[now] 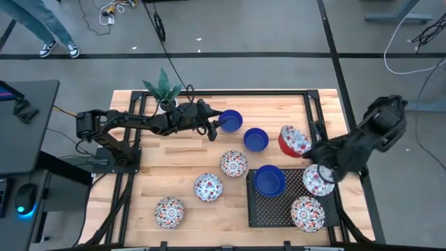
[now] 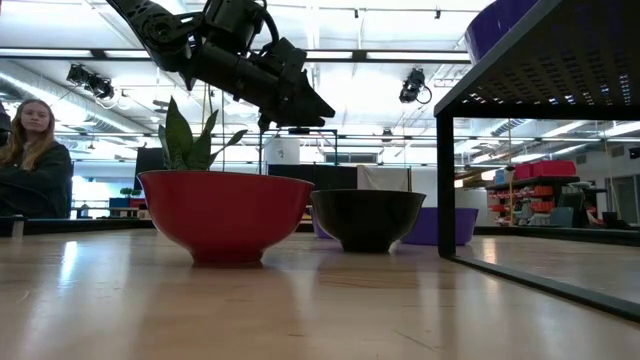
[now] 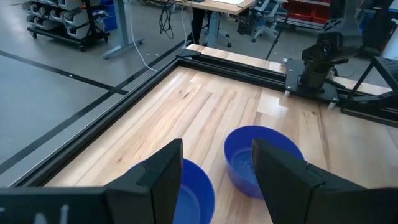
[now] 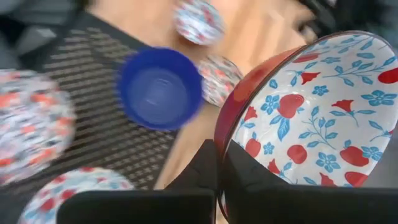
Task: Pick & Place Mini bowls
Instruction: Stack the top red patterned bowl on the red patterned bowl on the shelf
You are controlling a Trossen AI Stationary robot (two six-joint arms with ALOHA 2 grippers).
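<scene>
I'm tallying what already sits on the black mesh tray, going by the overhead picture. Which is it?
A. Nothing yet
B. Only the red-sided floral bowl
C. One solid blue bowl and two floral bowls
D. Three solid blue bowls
C: on the black mesh tray lie a solid blue bowl and two floral bowls; the right gripper holds the red-sided floral bowl beside it.

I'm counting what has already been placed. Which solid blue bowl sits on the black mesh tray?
The blue bowl at the tray's far-left corner, beside two floral bowls. The other two blue bowls rest on bare wood farther back, near the left pincer.
</scene>
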